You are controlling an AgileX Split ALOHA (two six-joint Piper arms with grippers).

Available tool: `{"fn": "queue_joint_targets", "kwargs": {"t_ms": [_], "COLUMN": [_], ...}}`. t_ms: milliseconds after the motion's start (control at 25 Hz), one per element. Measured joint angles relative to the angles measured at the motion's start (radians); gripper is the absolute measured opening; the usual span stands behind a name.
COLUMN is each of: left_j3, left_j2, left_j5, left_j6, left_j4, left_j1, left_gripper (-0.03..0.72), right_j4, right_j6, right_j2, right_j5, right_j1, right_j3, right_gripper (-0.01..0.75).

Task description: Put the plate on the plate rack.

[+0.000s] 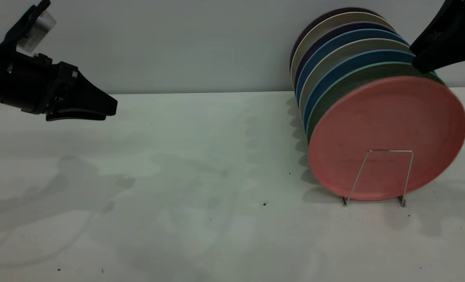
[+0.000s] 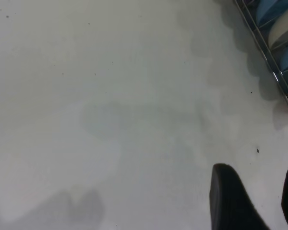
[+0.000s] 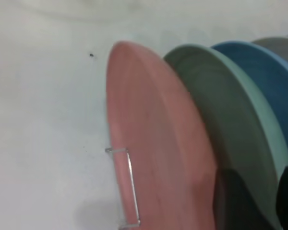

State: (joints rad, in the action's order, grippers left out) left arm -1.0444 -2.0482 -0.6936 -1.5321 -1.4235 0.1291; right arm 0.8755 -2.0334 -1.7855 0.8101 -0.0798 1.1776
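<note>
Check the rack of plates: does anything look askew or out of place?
Nothing stands out. The round salmon-pink plate stands on edge in the silver wire plate rack, frontmost in a row of plates. Only dark specks dot the table.

Exterior camera faces the arms, level; wrist cameras look down (both showing rack (image 3: pixel 129 187)).

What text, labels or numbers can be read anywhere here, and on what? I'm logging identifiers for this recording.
Silver sticker on the left arm, above its tool: dark barcode-like print, too blurred to read.
Pink plate, the other plates behind it, and the plate rack: no text or marks that read as writing.
Right tool and table: no lettering visible.
Nothing legible in any view.
</note>
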Motion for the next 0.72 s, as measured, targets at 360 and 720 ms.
{"fn": "queue_joint_targets", "kwargs": {"t_ms": [360,720], "left_j3": [-0.014,-0.154], "left_j2": [0.000,0.079], "left_j5": [0.093,0.041], "left_j6": [0.258,1.136], "left_j4": [0.156,1.020], "left_j1": [0.000,0.000], "left_gripper": [0.306,0.306], "right_j4": [0.027,-0.067], "right_j6": [0.578,1.258], "right_j2": [0.017,0.035], "right_j5": [0.025,0.054], "right_j1": [0.000,0.000], "right_j3": [0.000,0.000], "right_gripper": [0.241,0.241]}}
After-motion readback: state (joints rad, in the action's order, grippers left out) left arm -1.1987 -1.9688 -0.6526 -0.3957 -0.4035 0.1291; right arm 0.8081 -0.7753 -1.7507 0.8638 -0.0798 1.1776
